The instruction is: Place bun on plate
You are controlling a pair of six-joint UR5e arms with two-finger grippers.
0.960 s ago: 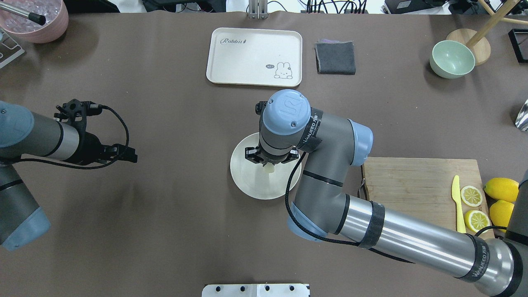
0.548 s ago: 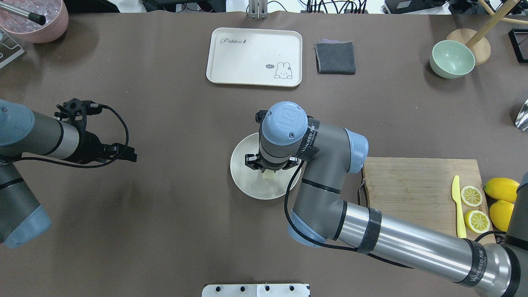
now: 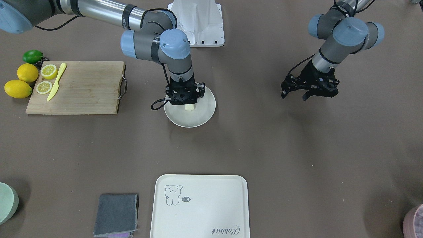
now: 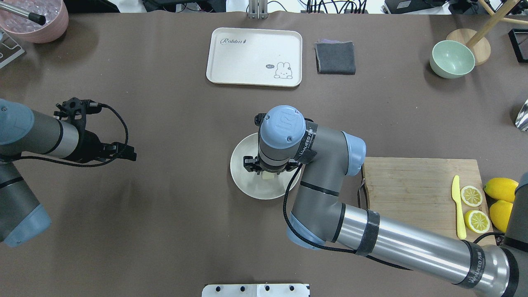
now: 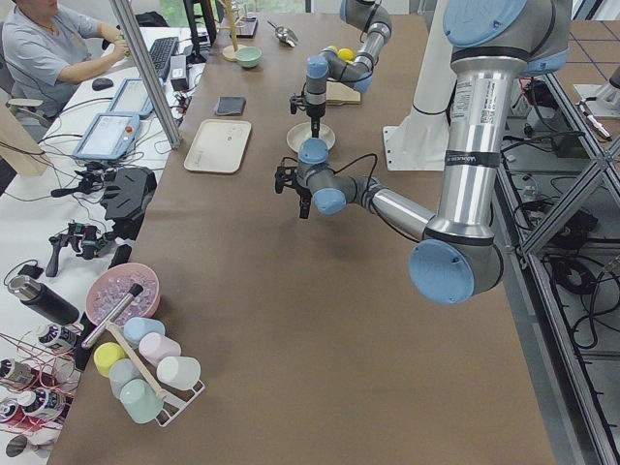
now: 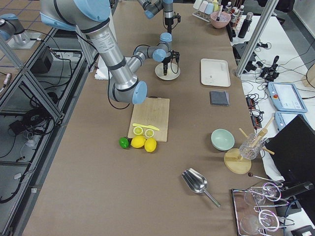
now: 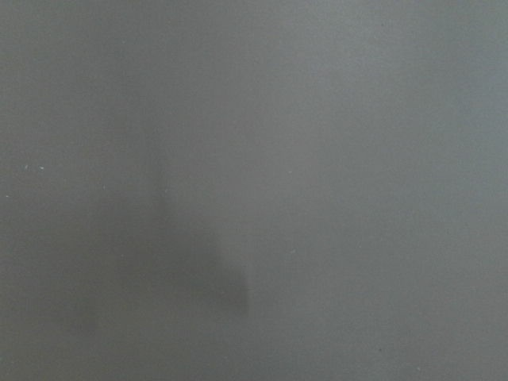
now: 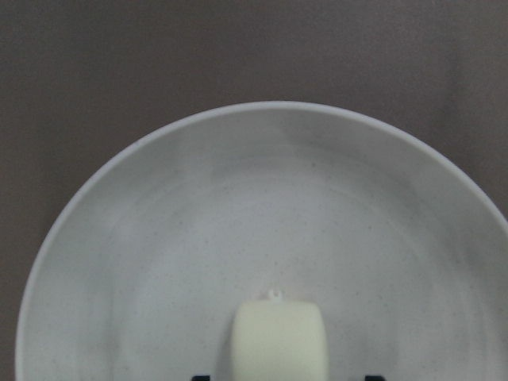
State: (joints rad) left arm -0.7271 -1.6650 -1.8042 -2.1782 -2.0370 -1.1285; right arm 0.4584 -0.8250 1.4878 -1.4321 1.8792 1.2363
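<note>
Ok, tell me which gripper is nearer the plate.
Right. The right gripper is directly above the plate, with the bun at its tip. The left gripper hangs over bare table, far off to the plate's side.

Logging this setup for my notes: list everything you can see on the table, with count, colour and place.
bun: one, pale cream, on the plate, under the right claw
plate: one, off-white, centre of the table
tray: one, cream with rabbit drawing, far centre
cloth: one, dark grey, beside the tray
green bowl: one, mint green, far right
cutting board: one, wooden, robot's right
knife: one, yellow, on the board
lemon slices: two, yellow, on the board
lemons: two, yellow, beside the board
lime: one, green, by the lemons
pink bowl: one, pink, far left corner
scoop: one, metal, table's right end
left claw: one, black, open over bare table
right claw: one, black, opening over the bun
</note>
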